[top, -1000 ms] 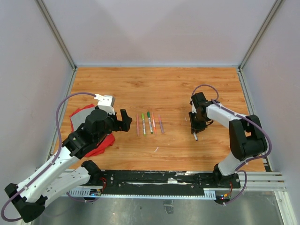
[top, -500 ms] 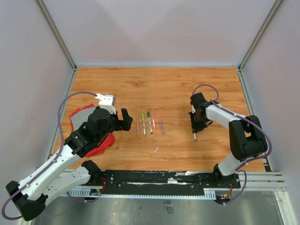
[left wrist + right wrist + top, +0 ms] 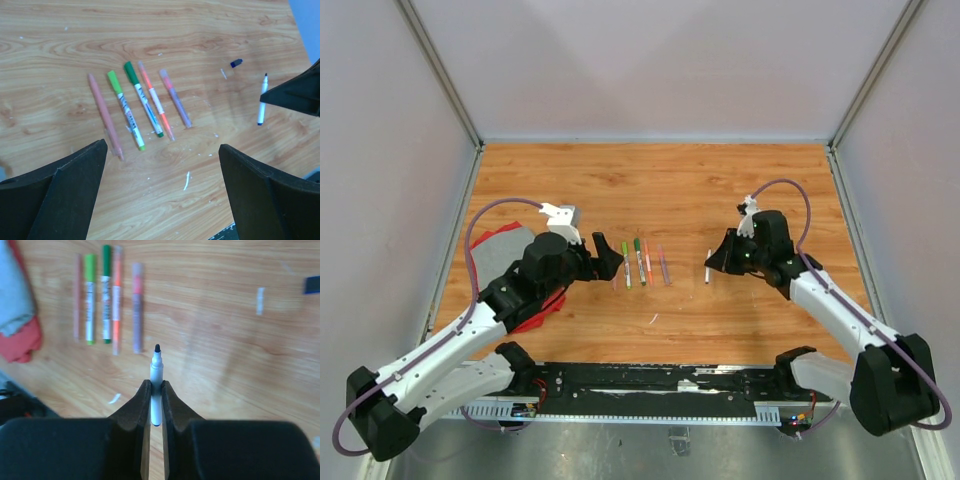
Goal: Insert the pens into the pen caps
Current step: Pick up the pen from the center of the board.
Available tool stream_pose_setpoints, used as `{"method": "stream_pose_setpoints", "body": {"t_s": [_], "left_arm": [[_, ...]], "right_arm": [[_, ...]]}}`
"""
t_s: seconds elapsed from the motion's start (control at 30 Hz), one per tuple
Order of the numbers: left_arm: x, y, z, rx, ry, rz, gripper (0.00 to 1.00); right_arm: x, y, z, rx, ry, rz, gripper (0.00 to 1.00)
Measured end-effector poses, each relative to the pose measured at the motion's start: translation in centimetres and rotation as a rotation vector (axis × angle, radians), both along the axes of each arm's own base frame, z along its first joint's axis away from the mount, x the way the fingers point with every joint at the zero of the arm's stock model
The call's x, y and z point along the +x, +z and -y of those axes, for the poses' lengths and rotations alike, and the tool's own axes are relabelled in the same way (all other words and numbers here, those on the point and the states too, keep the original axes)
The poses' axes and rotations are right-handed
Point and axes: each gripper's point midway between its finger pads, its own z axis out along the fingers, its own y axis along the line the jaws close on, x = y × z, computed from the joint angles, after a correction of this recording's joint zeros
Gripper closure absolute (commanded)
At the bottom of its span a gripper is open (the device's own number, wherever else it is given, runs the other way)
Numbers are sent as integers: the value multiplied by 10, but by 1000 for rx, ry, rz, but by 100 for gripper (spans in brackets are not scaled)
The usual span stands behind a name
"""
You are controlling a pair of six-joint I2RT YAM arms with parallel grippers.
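Note:
My right gripper [image 3: 156,385] is shut on a white pen [image 3: 156,371] with a bare dark tip that points out past the fingertips. In the top view the gripper [image 3: 717,264] holds this pen [image 3: 708,266] above the table, right of the row. Several pens [image 3: 638,262] lie side by side: pink [image 3: 104,115], light green [image 3: 125,110], dark green [image 3: 144,105], orange [image 3: 156,107], purple [image 3: 176,97]. A small blue pen cap [image 3: 236,63] lies alone on the wood, far right in the right wrist view [image 3: 312,284]. My left gripper [image 3: 162,147] is open and empty, hovering near the row's left side [image 3: 610,258].
A red and grey cloth [image 3: 505,255] lies at the left under the left arm. A small white scrap [image 3: 653,319] sits on the wood in front of the row. Walls close in the table on three sides; a black rail [image 3: 650,380] runs along the near edge.
The right gripper closed on the white pen, lifted it off the table and swung to point left toward the row. The left gripper moved right, closer to the pens.

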Motion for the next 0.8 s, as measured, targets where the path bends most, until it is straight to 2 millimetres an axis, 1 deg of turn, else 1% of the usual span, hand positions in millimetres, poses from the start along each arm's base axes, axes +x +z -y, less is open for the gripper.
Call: {"method": "stream_pose_setpoints", "body": {"t_s": [0.1,0.17,0.27,0.37,0.47,0.57,0.63,0.8], "left_arm": [[-1,1,14,-45,-33,7,3],[-5,3,26,-66,-68,12,3],[-12,8,50,-104,-134,26,4],[-18,9,68,-130,-187,31,7],[-22,10,79,-154,-226,36,10],[-26,15,88,-185,-262,48,13],[-28,17,94,-204,-289,55,16],[-33,21,107,-235,-343,61,24]], "right_arm": [[-8,11,-16,130,7,43,99],[-11,21,-26,198,12,76,99],[-15,41,-43,287,33,135,99],[-20,62,-59,370,56,204,99],[-28,77,-71,438,70,257,99],[-33,84,-79,487,71,285,99],[-33,90,-83,515,67,299,99],[-33,113,-91,586,66,355,99]]}}
